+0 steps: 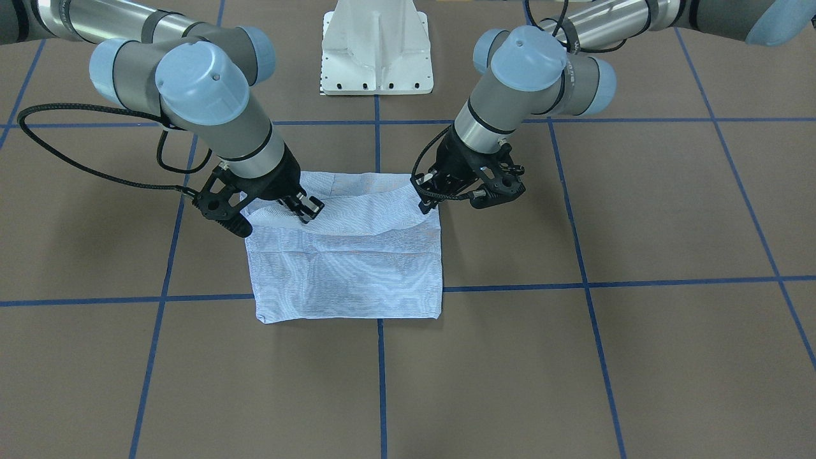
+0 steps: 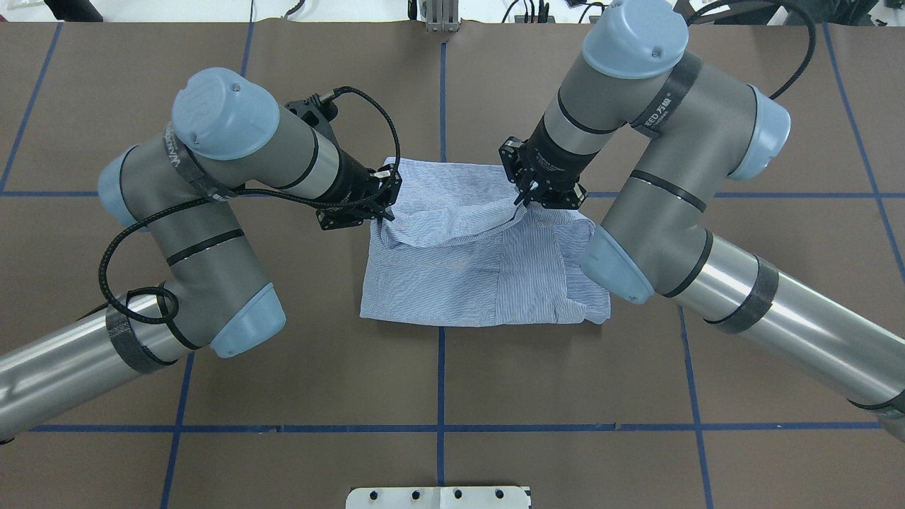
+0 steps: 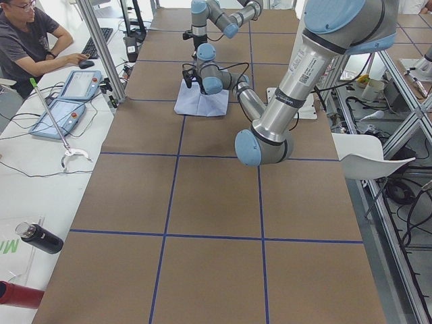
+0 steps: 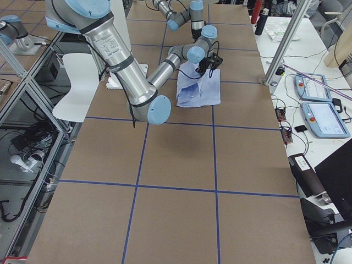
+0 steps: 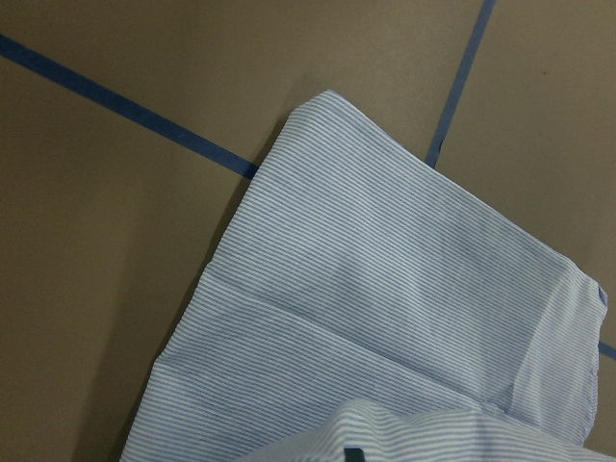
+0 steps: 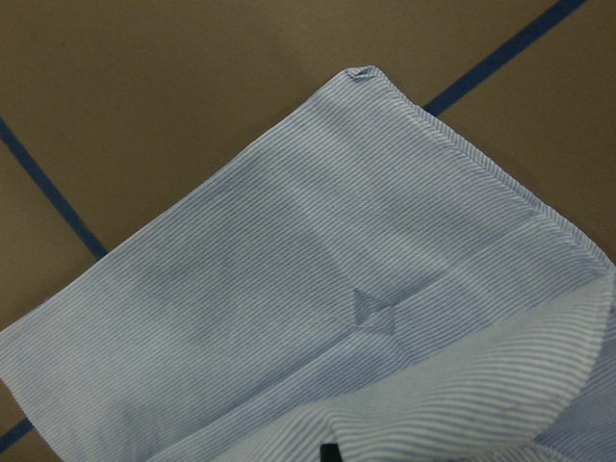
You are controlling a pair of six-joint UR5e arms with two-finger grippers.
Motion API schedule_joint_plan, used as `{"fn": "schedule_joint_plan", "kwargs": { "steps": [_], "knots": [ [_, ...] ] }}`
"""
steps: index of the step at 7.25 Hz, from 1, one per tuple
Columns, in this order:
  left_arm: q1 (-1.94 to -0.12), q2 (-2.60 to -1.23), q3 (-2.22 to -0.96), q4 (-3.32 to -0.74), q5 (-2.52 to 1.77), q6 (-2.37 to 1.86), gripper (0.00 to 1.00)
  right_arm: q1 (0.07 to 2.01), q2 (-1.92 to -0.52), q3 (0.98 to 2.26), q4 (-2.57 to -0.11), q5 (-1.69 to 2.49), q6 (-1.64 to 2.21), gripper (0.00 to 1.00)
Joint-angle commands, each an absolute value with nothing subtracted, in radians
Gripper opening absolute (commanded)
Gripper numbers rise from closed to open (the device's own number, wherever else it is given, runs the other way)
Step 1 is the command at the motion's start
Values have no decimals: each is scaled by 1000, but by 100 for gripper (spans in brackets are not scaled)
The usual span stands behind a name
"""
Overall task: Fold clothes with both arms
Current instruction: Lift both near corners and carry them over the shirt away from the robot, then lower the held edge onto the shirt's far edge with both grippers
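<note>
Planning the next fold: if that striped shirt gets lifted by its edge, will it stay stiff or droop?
Likely floppy: the shirt sags between the left tool and right tool. Pushed, it would probably bunch, given its creased thin layers.

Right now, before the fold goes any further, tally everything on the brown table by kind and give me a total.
Shirts: 1, the striped shirt
Robot arms: 2, the left arm and the right arm
Grippers: 2, the left gripper and the right gripper
Pedestals: 1, the white base
Total: 6
</note>
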State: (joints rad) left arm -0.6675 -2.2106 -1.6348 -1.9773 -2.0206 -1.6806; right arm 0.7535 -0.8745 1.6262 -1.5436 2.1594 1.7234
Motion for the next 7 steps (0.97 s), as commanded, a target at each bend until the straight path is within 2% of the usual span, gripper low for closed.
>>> {"fn": "schedule_joint_plan", "kwargs": {
  "steps": [1, 3, 7],
  "knots": [
    [-670, -2226, -1590, -1991, -2016, -1680, 0, 753, -858, 1533, -1461, 2158, 1718, 0],
    [-672, -2244, -1470, -2124, -2014, -1687, 0, 753, -844, 1476, -1430, 2157, 1714, 0],
    [-696, -2249, -1431, -2164, -1993, -1687, 0, 753, -819, 1391, -1361, 2152, 1707, 0]
  ]
}}
